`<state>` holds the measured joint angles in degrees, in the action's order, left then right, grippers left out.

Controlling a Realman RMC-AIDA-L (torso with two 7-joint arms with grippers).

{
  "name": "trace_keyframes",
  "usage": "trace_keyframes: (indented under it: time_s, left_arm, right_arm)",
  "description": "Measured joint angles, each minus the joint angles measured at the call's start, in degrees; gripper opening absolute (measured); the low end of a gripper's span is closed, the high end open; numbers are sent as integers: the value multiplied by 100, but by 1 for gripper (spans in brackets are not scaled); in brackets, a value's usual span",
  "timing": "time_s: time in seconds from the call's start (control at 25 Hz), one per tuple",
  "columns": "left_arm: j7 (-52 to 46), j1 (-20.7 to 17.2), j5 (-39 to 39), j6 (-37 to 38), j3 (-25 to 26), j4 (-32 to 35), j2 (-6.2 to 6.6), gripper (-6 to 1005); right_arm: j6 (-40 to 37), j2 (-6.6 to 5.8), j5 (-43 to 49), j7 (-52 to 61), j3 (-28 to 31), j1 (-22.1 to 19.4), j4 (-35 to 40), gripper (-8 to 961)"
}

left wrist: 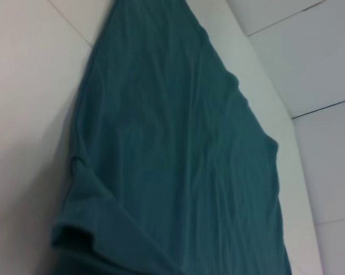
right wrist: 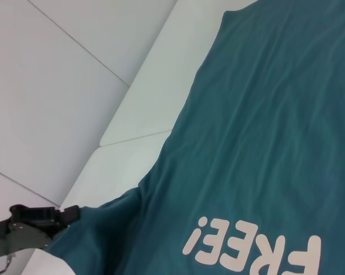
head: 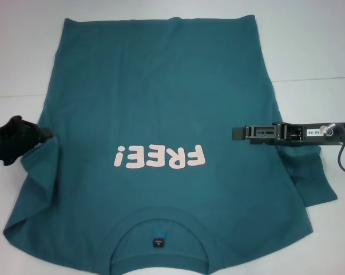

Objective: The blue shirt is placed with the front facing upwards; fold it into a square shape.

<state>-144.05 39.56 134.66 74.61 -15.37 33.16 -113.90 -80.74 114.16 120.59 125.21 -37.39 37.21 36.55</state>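
Observation:
The blue shirt lies spread on the white table, front up, with pink "FREE!" lettering and its collar at the near edge. My left gripper is at the shirt's left side, shut on the edge of the left sleeve, which is lifted and rumpled. The right wrist view shows that same left gripper meeting the sleeve corner. My right gripper reaches in from the right, over the shirt's side just above the right sleeve. The left wrist view shows the shirt and the white table around it.
The white table shows around the shirt on the left, right and far sides. A small dark label sits inside the collar. The shirt's hem lies at the far end.

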Motion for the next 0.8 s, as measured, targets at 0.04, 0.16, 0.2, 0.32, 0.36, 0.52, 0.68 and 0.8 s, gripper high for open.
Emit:
trace_keyframes:
  time_s: [0.04, 0.16, 0.2, 0.32, 0.36, 0.52, 0.68, 0.8]
  left_arm:
    - [0, 29, -1, -68, -42, -43, -4, 24]
    - [-1, 118, -2, -261, -267, -154, -13, 24]
    - [-7, 151, -2, -332, -371, -183, -15, 24]
    - [-34, 235, -2, -449, -594, -200, -8, 24]
    - [-40, 248, -2, -461, -655, -191, -2, 24]
    - [-67, 266, 19, -418, -913, -75, 29, 25]
    - [-224, 224, 37, -335, -1444, 171, 49, 25]
    - [-269, 247, 61, -292, -1776, 330, 73, 24]
  right_arm:
    - [0, 0, 0, -2, 3, -4, 0, 914]
    - [8, 1, 0, -15, 10, -11, 0, 914]
    - [16, 1, 0, -20, 10, -12, 0, 914]
    - [57, 1, 0, -29, 13, -21, 12, 915]
    - [71, 0, 0, -29, 15, -26, 18, 915]
    - [92, 2, 0, -31, 25, -48, 41, 915]
    - [89, 24, -1, -40, 30, -59, 46, 915]
    - [126, 27, -3, -50, 30, -59, 31, 915]
